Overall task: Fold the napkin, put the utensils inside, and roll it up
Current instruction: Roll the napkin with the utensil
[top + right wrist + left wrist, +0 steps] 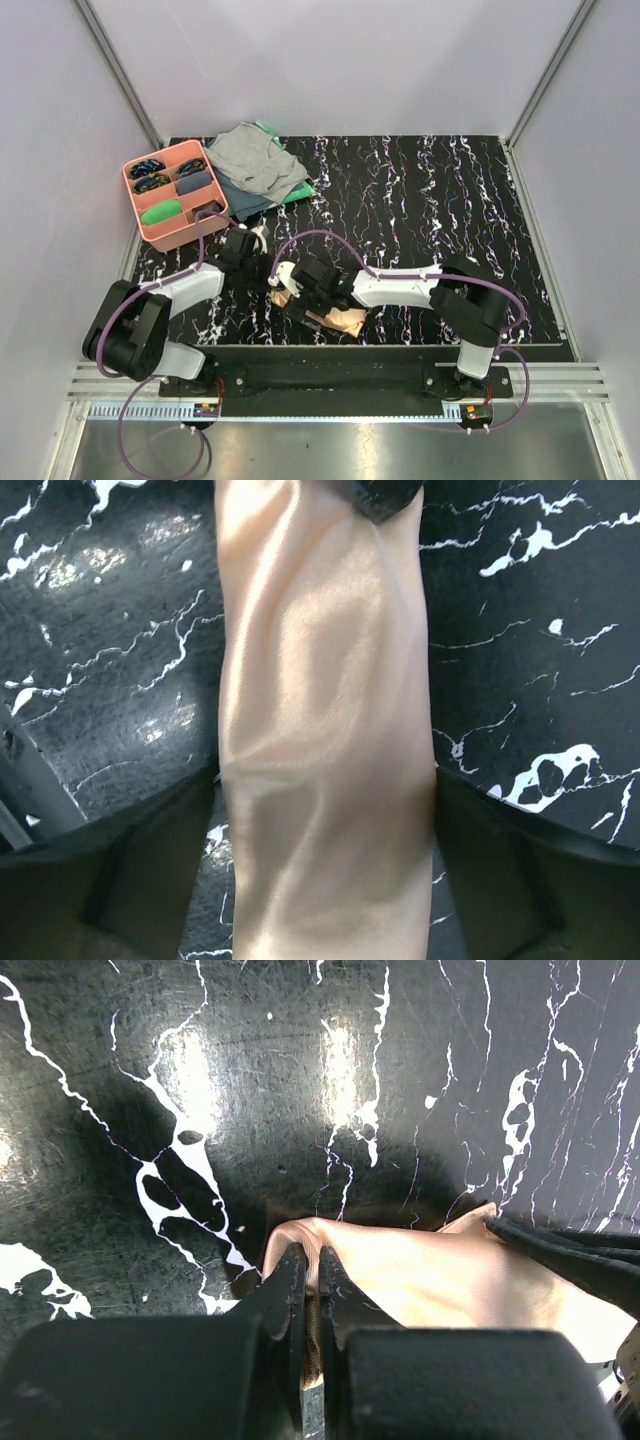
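Note:
The peach-orange napkin [345,322] lies as a long narrow roll near the table's front edge, mostly under the two grippers in the top view. My left gripper [310,1255] is shut on one end of the napkin [440,1280], pinching a fold of cloth. My right gripper [325,810] is open and straddles the napkin [320,680] lengthwise, one finger [150,850] on each side, close against the cloth. In the top view the left gripper [268,272] and right gripper [315,295] meet over the roll. The utensils are hidden.
A pink compartment tray [150,228] with small dark items and a green one stands at the back left. Beside it lie a grey cloth [255,155], a dark cloth [245,200] and a green cloth [300,190]. White walls enclose the black marbled table [450,200].

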Robot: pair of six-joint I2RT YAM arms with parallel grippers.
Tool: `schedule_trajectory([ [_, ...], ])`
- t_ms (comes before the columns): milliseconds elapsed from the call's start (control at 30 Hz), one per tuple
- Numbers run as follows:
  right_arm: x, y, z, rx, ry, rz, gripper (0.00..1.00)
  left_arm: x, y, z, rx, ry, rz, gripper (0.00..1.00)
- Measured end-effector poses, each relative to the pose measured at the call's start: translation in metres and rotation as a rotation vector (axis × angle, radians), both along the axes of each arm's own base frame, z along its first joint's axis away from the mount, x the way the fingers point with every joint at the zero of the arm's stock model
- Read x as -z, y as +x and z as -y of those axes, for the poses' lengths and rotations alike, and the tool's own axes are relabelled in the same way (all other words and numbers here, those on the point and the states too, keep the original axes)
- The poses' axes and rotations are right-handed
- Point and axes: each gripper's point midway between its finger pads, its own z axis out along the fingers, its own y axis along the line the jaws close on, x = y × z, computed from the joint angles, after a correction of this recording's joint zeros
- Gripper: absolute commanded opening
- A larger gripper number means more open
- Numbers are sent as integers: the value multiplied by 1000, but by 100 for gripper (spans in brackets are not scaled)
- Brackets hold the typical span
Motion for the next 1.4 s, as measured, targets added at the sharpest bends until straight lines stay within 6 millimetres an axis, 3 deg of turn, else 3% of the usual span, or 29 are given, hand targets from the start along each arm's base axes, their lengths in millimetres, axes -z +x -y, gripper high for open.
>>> schedule_trajectory([
  [33, 0, 1, -1, 7, -1, 1, 77, 0, 0, 0, 0, 0, 0, 15],
  [67, 0, 3, -2, 22, -3, 1, 73, 0, 0, 0, 0, 1, -2, 30],
  [100, 0, 4, -3, 39, -4, -1, 65, 0, -1, 0, 0, 2, -4, 35],
  [200, 2, 4, -4, 82, 0, -22, 57, -2, 0, -2, 0, 9, -5, 59],
  [300, 3, 1, -4, 132, 6, -52, 55, -10, 3, -5, -10, 10, 7, 80],
  [433, 3, 3, -4, 202, 12, -63, 52, -18, 6, -23, -71, 52, 24, 97],
  [567, 4, 10, 1, 306, 25, -85, 50, -36, 7, -34, -111, 49, 65, 99],
  [700, 3, 30, 14, 449, 35, -105, 49, -61, 12, -47, -168, 34, 136, 99],
  [1033, 4, 122, 98, 931, 8, -130, 52, -125, 16, -69, -213, 39, 285, 99],
  [1233, 4, 173, 125, 1085, 28, -119, 54, -137, 8, -76, -203, 55, 335, 99],
  [1300, 3, 182, 131, 1113, 36, -118, 57, -141, 5, -78, -203, 59, 351, 99],
  [1400, 2, 186, 136, 1129, 40, -122, 86, -149, 1, -81, -202, 59, 388, 99],
])
